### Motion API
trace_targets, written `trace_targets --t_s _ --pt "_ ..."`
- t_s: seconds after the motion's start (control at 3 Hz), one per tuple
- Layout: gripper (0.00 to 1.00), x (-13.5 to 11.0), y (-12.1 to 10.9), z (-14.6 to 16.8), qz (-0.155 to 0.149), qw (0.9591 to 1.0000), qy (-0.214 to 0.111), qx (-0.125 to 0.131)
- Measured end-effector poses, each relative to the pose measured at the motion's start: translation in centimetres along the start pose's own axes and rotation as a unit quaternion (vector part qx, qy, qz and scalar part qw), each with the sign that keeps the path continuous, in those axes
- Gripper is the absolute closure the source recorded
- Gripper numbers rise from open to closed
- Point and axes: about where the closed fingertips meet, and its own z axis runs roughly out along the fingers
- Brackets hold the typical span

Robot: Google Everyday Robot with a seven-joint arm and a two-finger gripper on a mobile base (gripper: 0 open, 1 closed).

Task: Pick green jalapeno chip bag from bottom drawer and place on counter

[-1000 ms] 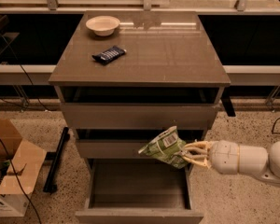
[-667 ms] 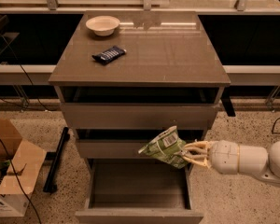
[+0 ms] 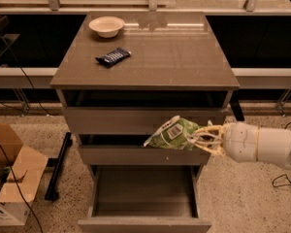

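Pickup looks done: chip bag point(image 3: 170, 135) is clamped in the pincer point(image 3: 196, 140) above the open bottom drawer point(image 3: 144, 224), so only the drop onto the tabletop point(image 3: 174, 57) is left.

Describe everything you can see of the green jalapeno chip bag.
The green jalapeno chip bag is a crinkly, glossy green pouch with white patches and a small printed label, puffed and tilted. The gripper holds its right end, fingers closed on it. The bag hangs in the air in front of the middle drawer, above the open bottom drawer and below the counter. Nothing else appears to touch it.
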Motion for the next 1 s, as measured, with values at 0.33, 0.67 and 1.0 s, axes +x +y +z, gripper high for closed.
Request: trace_targets --t_s 0.33,0.67,1.0 --pt "1.0 -4.5 -4.7 -0.4 -0.092 0.9951 0.037 -0.005" --pt "1.0 -9.0 -9.9 -0.5 -0.162 0.9847 0.065 -0.003" --pt "1.0 -13.1 -15.0 -0.1 -0.21 0.9746 0.078 0.002"
